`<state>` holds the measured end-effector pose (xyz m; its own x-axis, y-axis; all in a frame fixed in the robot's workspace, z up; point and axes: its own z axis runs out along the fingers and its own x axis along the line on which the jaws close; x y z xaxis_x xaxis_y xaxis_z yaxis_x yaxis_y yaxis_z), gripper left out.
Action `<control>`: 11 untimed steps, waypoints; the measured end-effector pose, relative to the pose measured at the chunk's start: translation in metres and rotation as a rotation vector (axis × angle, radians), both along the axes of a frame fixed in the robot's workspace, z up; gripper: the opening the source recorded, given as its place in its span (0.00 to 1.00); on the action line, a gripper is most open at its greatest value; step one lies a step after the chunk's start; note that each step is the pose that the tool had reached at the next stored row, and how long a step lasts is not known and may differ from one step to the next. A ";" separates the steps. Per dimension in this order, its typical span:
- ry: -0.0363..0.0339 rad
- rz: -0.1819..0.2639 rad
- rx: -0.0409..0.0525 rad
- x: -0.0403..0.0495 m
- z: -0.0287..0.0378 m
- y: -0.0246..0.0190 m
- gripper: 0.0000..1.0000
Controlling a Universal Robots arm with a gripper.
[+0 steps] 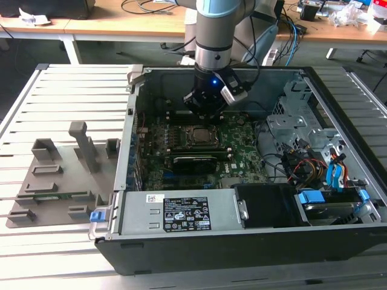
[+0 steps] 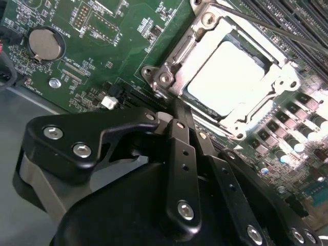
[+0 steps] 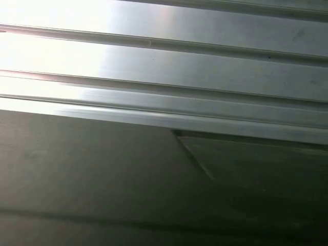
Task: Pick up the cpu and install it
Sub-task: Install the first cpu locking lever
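The cpu [image 2: 225, 77] sits flat in the metal-framed socket [image 2: 169, 77] on the green motherboard [image 1: 242, 145] inside the open computer case [image 1: 199, 241], which rests on the slatted tabletop [image 1: 54, 90]. The end effector [image 1: 205, 109] hangs just above the socket, beside the chip; it is pressed together, with nothing in it. A grey fixture plate [image 1: 60, 175] lies well apart on the exterior view's left.

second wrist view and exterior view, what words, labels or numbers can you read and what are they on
White label on the grey metal box, exterior view: print and symbols, too small to read.
Small sticker beside it: too small to read.
White lettering on the motherboard, second wrist view: too small and blurred to read.
cpu top: washed out by glare, no print can be made out.
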<state>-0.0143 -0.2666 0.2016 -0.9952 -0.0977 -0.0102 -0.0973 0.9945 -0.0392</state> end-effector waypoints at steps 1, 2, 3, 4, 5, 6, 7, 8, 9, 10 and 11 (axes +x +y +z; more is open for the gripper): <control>0.0004 0.001 -0.0011 0.0012 -0.0001 -0.0002 0.11; 0.0005 0.003 0.0008 0.0016 -0.0002 -0.0002 0.11; 0.0004 0.008 0.0035 0.0017 -0.0002 -0.0002 0.11; 0.0003 0.011 0.0050 0.0017 0.0002 -0.0002 0.11; 0.0002 0.013 0.0059 0.0018 0.0028 0.0000 0.11; 0.0004 0.013 0.0055 0.0017 0.0051 -0.0001 0.11; 0.0004 0.013 0.0055 0.0017 0.0058 -0.0001 0.11; 0.0002 0.014 0.0060 0.0018 0.0061 -0.0004 0.11; 0.0004 0.013 0.0062 0.0018 0.0060 -0.0015 0.11; 0.0004 0.013 0.0062 0.0018 0.0053 -0.0027 0.11; 0.0005 0.013 0.0061 0.0017 0.0050 -0.0035 0.11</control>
<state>-0.0125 -0.2700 0.2066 -0.9938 -0.1111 -0.0104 -0.1107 0.9933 -0.0331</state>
